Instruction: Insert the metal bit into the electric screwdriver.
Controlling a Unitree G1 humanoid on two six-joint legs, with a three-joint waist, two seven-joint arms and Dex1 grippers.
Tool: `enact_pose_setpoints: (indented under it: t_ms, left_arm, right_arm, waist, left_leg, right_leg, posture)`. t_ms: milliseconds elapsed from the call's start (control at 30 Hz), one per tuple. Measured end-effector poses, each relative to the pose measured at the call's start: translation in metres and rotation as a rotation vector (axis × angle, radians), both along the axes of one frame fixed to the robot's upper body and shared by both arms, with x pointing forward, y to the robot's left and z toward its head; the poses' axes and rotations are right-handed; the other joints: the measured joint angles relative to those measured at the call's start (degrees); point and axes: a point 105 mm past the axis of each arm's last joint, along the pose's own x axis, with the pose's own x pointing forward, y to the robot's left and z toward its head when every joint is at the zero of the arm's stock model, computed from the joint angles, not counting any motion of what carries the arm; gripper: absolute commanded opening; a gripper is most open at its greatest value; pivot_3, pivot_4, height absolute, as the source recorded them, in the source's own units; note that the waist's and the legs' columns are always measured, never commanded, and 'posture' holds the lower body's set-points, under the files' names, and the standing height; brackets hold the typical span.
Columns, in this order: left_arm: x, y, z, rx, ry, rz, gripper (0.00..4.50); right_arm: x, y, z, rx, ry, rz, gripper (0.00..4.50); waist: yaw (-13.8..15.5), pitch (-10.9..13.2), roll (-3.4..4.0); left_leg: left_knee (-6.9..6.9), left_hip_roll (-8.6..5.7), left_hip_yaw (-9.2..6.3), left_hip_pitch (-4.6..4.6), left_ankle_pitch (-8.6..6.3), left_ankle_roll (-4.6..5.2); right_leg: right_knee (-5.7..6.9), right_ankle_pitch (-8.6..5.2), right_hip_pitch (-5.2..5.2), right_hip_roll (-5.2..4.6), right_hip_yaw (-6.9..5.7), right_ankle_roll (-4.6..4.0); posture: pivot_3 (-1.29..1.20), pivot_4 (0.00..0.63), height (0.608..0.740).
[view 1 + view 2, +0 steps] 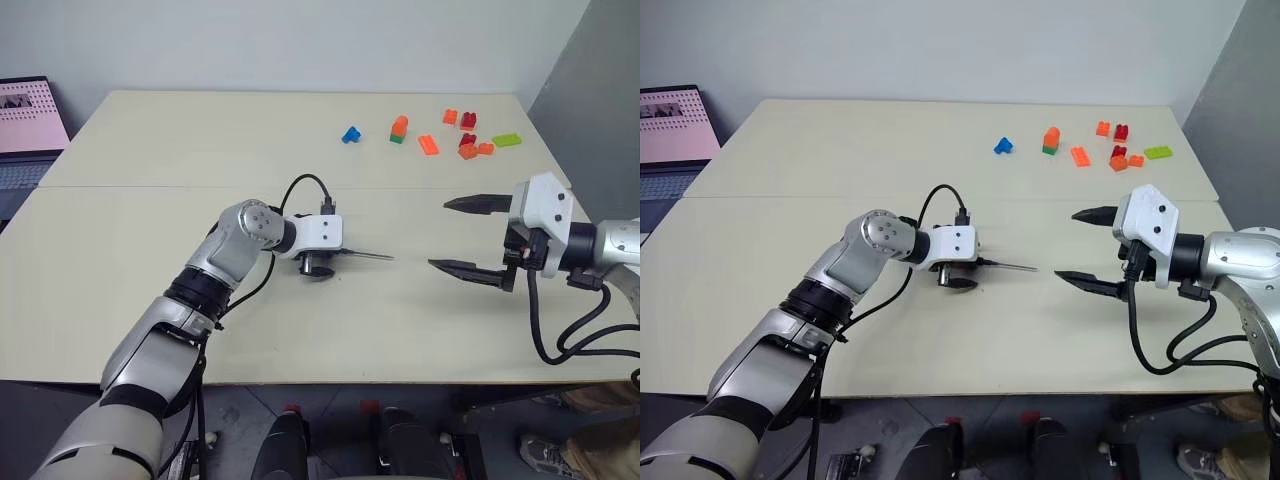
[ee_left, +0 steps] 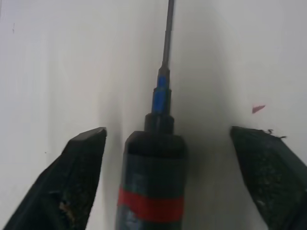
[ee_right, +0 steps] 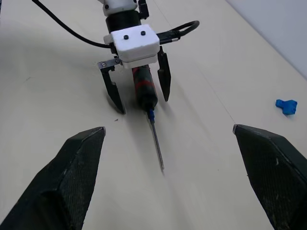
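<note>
In the left eye view, the slim black pen-shaped electric screwdriver (image 1: 322, 262) is lying on the pale beige table (image 1: 200, 140), mostly hidden under the left gripper (image 1: 322, 262), with the thin grey metal bit (image 1: 368, 256) sticking out of its front end along the tabletop toward the right gripper (image 1: 455, 235), which is hovering well apart from it with its two black fingers spread wide and nothing between them. A scatter of small coloured toy bricks (image 1: 460, 135) is sitting near the far right edge of the table. The right eye view is giving the same layout, with the bit (image 1: 1012, 266) pointing at the open right gripper (image 1: 1082, 245). In the left wrist view, the screwdriver (image 2: 152, 177), showing its red band and blue tip, is lying between the left gripper's fingers (image 2: 76, 182), which are standing spread on either side with a clear gap, not touching it; the bit (image 2: 167, 36) is seated in the blue tip. In the right wrist view, the right gripper's own fingers (image 3: 72, 177) are framing the scene wide apart, and the left gripper (image 3: 140, 93) is straddling the screwdriver (image 3: 144, 91) with its fingers parted, the bit (image 3: 157, 143) resting flat on the table.
</note>
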Motion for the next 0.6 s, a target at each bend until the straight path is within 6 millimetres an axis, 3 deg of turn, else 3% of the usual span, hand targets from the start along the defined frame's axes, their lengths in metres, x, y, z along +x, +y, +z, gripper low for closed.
enact_pose_setpoints:
  t_ms: [133,200,333,433,600]
  left_arm:
    - [0.001,0.008,0.037,-0.230,0.046,0.100,4.46]
    - [-0.001,0.022,0.062,-0.358,0.060,0.157,4.46]
    - [-0.034,0.062,0.094,-0.568,0.037,0.162,4.46]
    - [-0.052,0.081,0.096,-0.546,0.043,0.210,4.46]
    - [-0.089,0.114,0.070,-0.465,0.159,0.305,4.46]
  right_arm:
    - [0.005,-0.003,0.003,0.010,-0.004,-0.012,4.50]
    - [0.006,-0.004,0.005,0.013,-0.012,-0.012,4.50]
    - [0.007,-0.005,0.002,0.014,0.001,-0.005,4.50]
    - [0.006,-0.005,0.002,0.011,0.002,0.006,4.50]
    - [0.008,-0.010,-0.001,-0.003,0.028,0.021,4.50]
  waist:
    - [-0.08,0.01,-0.01]
    - [-0.17,0.01,-0.01]
    - [-0.89,0.01,0.00]
    - [-0.81,0.01,-0.01]
    - [-0.56,0.02,-0.02]
  left_leg:
    - [0.03,0.01,0.00,0.00,0.00,0.00]
    - [0.03,0.02,0.01,0.03,0.00,0.00]
    - [0.01,0.09,0.05,0.08,0.01,-0.02]
    - [0.01,0.07,0.04,0.10,0.01,-0.02]
    - [0.03,0.10,0.09,0.15,0.01,-0.01]
  right_leg:
    - [0.04,0.00,0.00,0.00,0.00,0.00]
    - [0.06,0.00,0.00,0.01,0.02,0.00]
    - [0.12,0.01,0.00,0.00,0.05,-0.03]
    - [0.13,0.01,0.02,0.00,0.05,-0.02]
    - [0.12,0.02,0.04,0.00,0.08,-0.03]
  posture:
    - [0.00,0.150,0.740]
    - [0.00,0.150,0.740]
    - [0.00,0.150,0.740]
    - [0.00,0.150,0.740]
    - [0.00,0.150,0.740]
